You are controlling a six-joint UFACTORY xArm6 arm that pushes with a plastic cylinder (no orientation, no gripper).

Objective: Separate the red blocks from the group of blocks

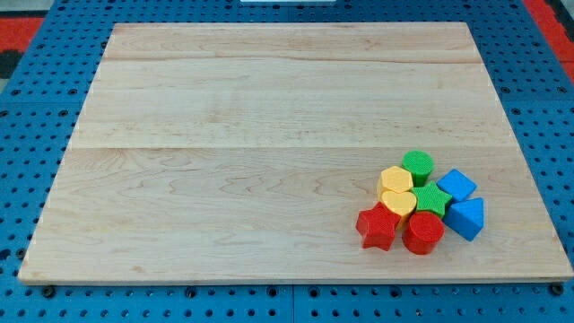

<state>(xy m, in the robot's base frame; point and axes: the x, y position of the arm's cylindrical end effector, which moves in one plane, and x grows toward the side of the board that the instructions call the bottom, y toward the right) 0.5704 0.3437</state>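
A tight group of blocks sits at the view's bottom right of the wooden board (269, 135). A red star (378, 227) and a red cylinder (422, 232) lie side by side on the group's bottom edge. Above them are a yellow heart-like block (398, 203) and a yellow hexagon (395, 179), a green star (431, 198) and a green cylinder (417, 166). On the right are a blue cube-like block (456, 185) and a blue triangle (466, 218). The blocks touch one another. My tip and the rod do not show in the view.
The board lies on a blue pegboard surface (36, 108). Red areas show at the view's top left corner (27, 36) and top right corner (552, 22). The group lies near the board's bottom and right edges.
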